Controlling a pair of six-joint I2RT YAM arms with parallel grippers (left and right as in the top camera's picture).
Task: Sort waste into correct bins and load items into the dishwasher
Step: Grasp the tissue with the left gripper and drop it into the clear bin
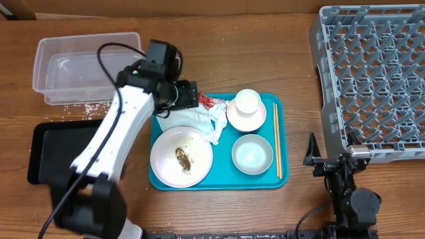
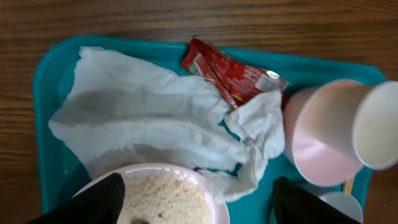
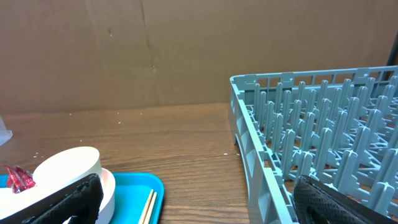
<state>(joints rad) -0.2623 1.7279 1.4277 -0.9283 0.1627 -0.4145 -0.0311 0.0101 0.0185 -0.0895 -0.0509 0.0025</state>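
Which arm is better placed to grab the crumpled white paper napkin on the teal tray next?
Left. The left gripper hangs open directly above the crumpled white paper napkin on the teal serving tray; the right gripper sits off the tray, beside the large grey plastic dish rack.

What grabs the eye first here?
The teal tray mid-table, holding a plate, a crumpled napkin and a red wrapper at the napkin's far edge. The left fingers hang open just above the napkin and plate. The big grey rack fills the top right corner of the overhead view.
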